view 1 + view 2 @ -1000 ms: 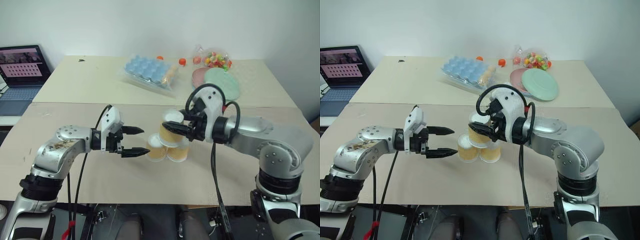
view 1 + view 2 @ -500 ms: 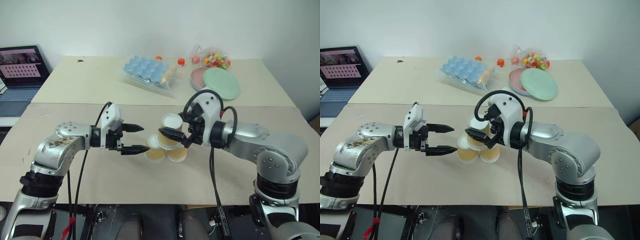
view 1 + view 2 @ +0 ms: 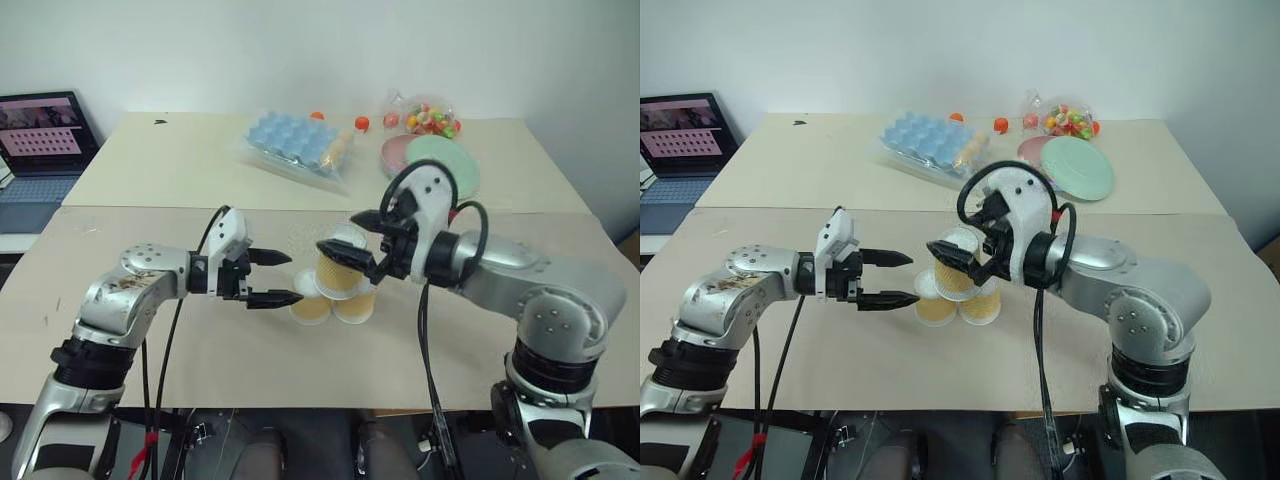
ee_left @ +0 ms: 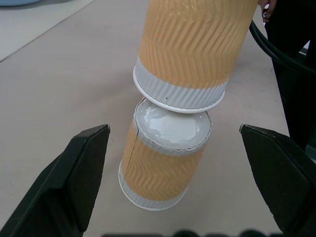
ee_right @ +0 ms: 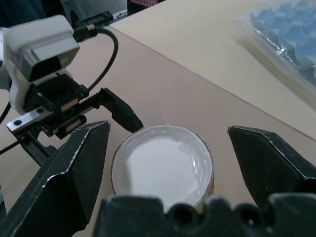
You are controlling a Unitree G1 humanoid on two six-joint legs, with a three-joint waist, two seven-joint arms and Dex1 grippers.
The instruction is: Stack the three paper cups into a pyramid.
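Three yellow-orange ribbed paper cups stand upside down in the middle of the table as a pyramid. Two base cups sit side by side, and the top cup rests across them. My right gripper is open, with its fingers wide on either side of the top cup's white base and not touching it. To the left of the stack my left gripper is open, level with the near base cup and apart from it.
A bagged blue egg tray lies on the far table. Pink and green plates and a bag of coloured sweets sit at the back right. A laptop stands at the far left.
My right gripper has opened off the top cup, and its fingers now stand spread around it. The cup stays on the two base cups. The left gripper has kept still.
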